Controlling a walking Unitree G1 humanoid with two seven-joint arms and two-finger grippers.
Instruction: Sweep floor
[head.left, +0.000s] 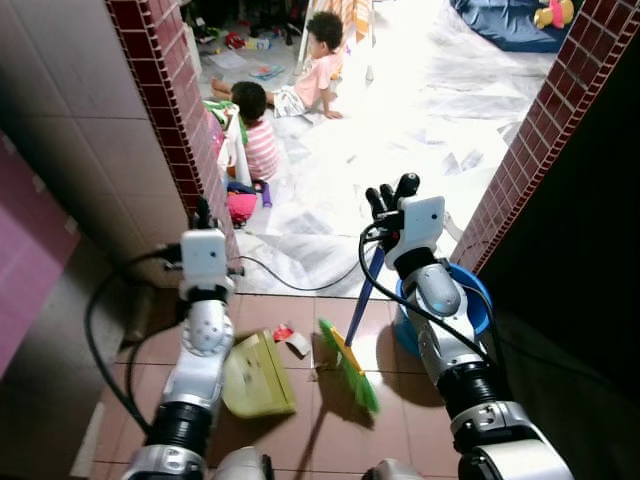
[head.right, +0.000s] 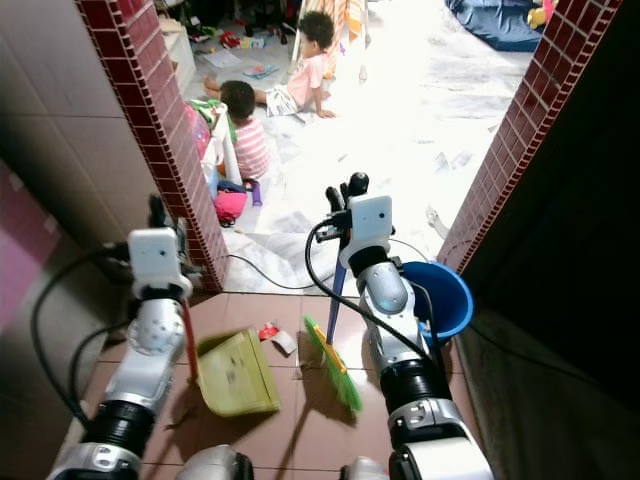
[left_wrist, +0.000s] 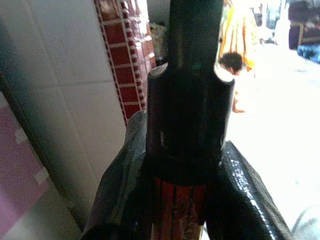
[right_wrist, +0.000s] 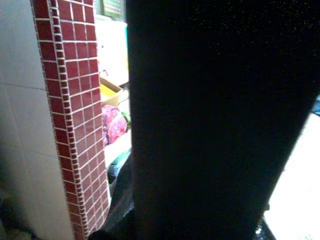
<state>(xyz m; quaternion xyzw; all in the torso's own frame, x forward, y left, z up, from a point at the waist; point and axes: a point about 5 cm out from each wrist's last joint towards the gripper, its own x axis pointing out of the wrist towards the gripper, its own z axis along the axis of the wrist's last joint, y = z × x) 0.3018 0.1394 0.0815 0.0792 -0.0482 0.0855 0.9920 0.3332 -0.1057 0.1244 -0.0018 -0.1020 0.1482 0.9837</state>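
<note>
Dustpan (head.right: 236, 372): yellow-green, on a red handle (head.right: 189, 342). Broom (head.left: 350, 366): green bristles with a yellow band, blue stick (head.left: 366, 285). Bucket (head.right: 440, 297): blue. Floor tiles (head.left: 330, 420): reddish-brown. Wall edges (head.left: 165, 110): small dark red tiles with pale grout. One child's shirt (head.left: 262, 150): red-and-white striped; the other child's shirt (head.left: 320, 80): pink.

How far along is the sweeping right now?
A few bits of debris are in the dustpan already. The right claw holds the broom and the left claw holds the dustpan's handle. Still left: the scraps lying on the floor between them.
</note>
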